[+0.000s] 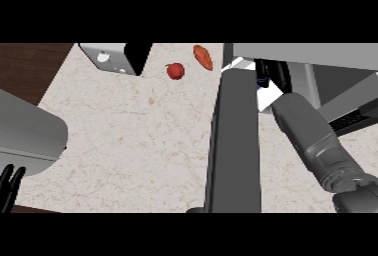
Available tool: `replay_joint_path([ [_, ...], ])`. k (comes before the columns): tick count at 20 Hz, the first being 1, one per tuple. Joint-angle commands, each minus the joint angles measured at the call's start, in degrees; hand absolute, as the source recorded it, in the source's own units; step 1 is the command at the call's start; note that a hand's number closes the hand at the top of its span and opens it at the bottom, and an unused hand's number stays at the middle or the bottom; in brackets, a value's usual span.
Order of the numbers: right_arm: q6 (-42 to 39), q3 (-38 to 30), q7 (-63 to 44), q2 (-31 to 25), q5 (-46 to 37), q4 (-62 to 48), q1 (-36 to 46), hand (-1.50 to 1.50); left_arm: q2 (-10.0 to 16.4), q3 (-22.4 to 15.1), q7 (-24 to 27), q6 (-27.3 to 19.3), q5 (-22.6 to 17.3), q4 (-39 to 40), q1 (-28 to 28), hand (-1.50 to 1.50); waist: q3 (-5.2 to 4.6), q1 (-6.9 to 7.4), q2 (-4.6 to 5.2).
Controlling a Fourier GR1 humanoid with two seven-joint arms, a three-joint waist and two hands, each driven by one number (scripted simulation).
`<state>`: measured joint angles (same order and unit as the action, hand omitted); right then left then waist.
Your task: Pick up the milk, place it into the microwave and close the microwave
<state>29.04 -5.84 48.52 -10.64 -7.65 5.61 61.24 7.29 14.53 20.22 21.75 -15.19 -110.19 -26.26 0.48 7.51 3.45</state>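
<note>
The left hand (9, 185) rests open at the lower left, its black fingers straight up. A round red fruit (175, 70) lies on the speckled pale stone bench (133, 130). The flat, dark microwave door (235, 140) hangs open. The right hand (272, 72) curls round the white, boxy milk (266, 97) at the grey microwave's (317, 55) opening. The milk is mostly hidden, so I cannot tell its long axis.

Readable text: none is showing.
Milk carton (267, 97), two o'clock: a blue mark (259, 80) is showing, too small to read.
</note>
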Motion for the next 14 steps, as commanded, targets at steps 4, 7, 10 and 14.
replay_joint_path([
  [4, 1.6, 0.9, -0.6, -0.7, -1.4, -2.0, -0.1, 1.50, 0.5, -0.3, -0.4, 0.3, 0.1, 1.5, 1.8, -1.50, -0.20, 1.24, 0.79],
  [7, 5.1, 0.0, -2.1, -1.7, -0.8, -2.4, 0.1, 1.50, -0.2, -1.5, -0.7, 0.5, 0.6, 0.8, 1.2, -1.50, -0.15, 2.15, 1.04],
  [10, 4.6, 1.6, -1.2, -1.9, -2.5, -2.6, 0.0, 1.50, 0.9, -0.5, -1.3, 0.3, -0.2, 1.8, 3.5, -1.50, -0.13, 2.36, 1.52],
  [14, 4.4, 3.0, -1.3, -1.7, -3.9, -3.1, 0.1, -1.50, 0.0, -1.2, -1.4, -0.3, 0.3, 1.9, 4.0, -1.50, -0.12, 3.21, 1.66],
])
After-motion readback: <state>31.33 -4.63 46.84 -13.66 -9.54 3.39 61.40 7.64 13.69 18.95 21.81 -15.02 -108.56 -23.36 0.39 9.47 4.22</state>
